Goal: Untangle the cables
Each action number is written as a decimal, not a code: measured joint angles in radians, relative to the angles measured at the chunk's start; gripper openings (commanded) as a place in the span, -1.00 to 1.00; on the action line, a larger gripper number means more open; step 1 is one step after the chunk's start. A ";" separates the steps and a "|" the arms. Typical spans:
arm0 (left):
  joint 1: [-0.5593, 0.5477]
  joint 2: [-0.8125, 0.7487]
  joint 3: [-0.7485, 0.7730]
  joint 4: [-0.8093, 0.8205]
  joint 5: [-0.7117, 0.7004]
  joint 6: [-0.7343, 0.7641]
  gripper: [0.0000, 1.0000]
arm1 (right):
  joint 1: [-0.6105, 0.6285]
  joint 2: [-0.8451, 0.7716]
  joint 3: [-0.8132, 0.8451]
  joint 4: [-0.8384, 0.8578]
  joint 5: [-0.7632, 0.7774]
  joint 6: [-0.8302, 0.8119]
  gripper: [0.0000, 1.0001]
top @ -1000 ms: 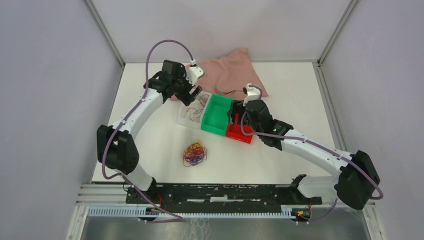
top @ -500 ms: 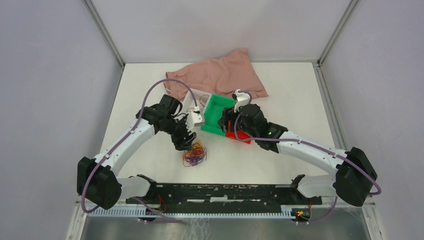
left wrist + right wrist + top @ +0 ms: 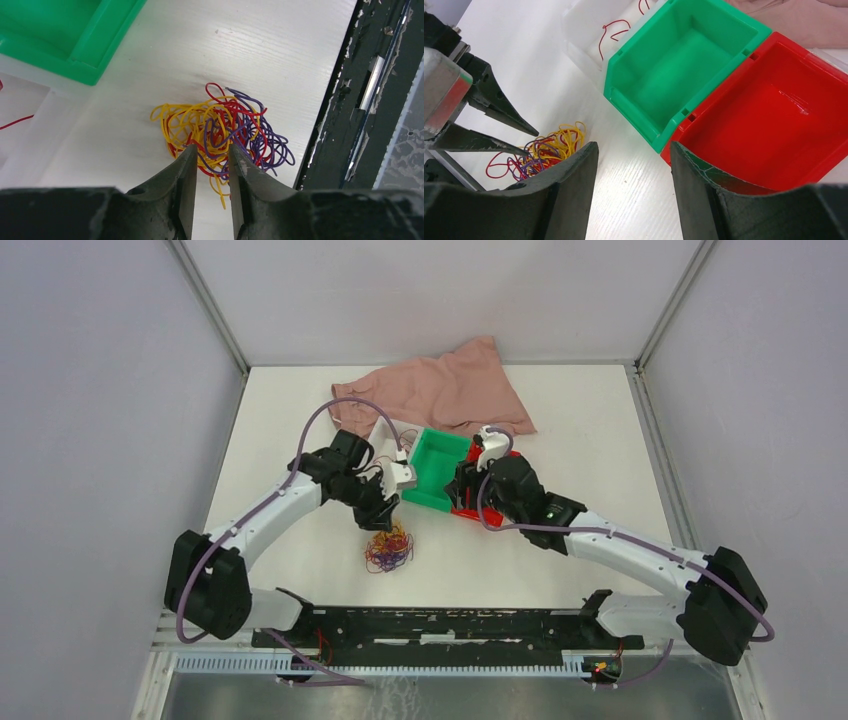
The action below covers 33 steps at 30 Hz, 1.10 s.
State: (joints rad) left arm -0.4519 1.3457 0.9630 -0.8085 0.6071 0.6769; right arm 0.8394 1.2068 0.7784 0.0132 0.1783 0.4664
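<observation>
Tangle of cables point(image 3: 388, 548) toward near edge of table point(image 3: 560, 550), left of centre

Hovers over the cables with left gripper point(image 3: 211, 155), jaws narrowly parted. Holds right gripper point(image 3: 634, 150) open, empty, over junction of green bin point(image 3: 684, 65) and red bin point(image 3: 774, 115).

Top view: fixed, high above the near side, looking down over the whole table point(image 3: 590, 440); distant.
Left wrist view: close, steeply downward, facing right, centred on the cables point(image 3: 225, 132).
Right wrist view: close, angled down toward far left, across the green bin point(image 3: 679, 65) and red bin point(image 3: 774, 115).
Shared by all three: cables, green bin.
</observation>
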 measured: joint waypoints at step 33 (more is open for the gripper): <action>-0.004 -0.051 0.112 -0.032 0.076 -0.079 -0.94 | 0.000 -0.047 -0.024 -0.001 -0.020 0.005 0.45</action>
State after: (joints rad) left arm -0.4561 1.2942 1.0748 -0.8402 0.6827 0.5980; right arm 0.8394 1.1599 0.7547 0.0124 0.1585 0.4717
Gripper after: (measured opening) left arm 0.043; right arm 0.589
